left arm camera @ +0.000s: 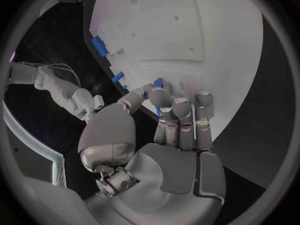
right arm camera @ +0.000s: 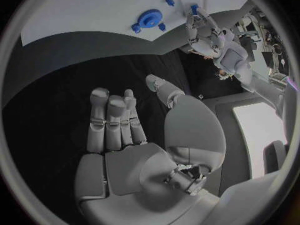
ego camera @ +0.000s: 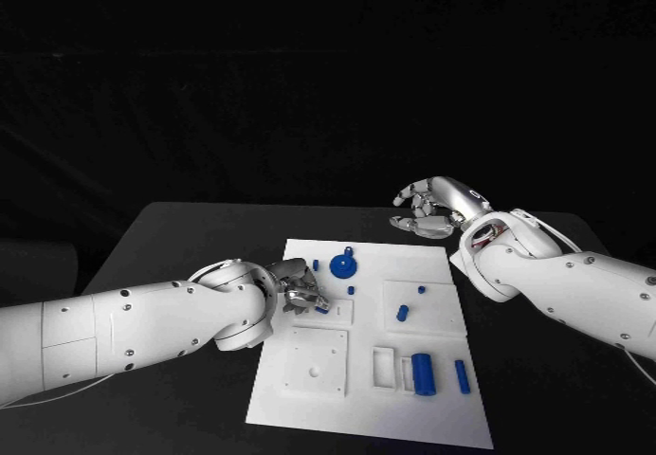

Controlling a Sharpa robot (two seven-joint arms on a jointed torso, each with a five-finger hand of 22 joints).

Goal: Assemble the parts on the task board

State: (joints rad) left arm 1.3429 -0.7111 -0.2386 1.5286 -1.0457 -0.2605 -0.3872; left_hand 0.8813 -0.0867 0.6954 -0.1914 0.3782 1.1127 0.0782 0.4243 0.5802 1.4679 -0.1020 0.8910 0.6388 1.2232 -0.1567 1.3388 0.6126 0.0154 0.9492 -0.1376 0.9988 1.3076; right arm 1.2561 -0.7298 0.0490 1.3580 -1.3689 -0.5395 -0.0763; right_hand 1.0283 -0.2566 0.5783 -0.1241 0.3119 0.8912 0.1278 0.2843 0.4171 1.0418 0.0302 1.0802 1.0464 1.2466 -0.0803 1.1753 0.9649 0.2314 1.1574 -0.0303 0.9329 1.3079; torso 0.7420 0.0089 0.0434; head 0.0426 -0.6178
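left hand (ego camera: 297, 289): you'll see it pinching a small blue part (ego camera: 321, 309) over the task board (ego camera: 372, 417), at its 9 o'clock edge.
right hand (ego camera: 435, 206): holds nothing, fingers loosely apart (off the board's 1 o'clock corner).
blue disc (ego camera: 343, 264): near 12 o'clock.

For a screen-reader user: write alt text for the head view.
The left hand holds a small blue part over the white task board on a black table. The right hand hovers beyond the board, holding nothing.
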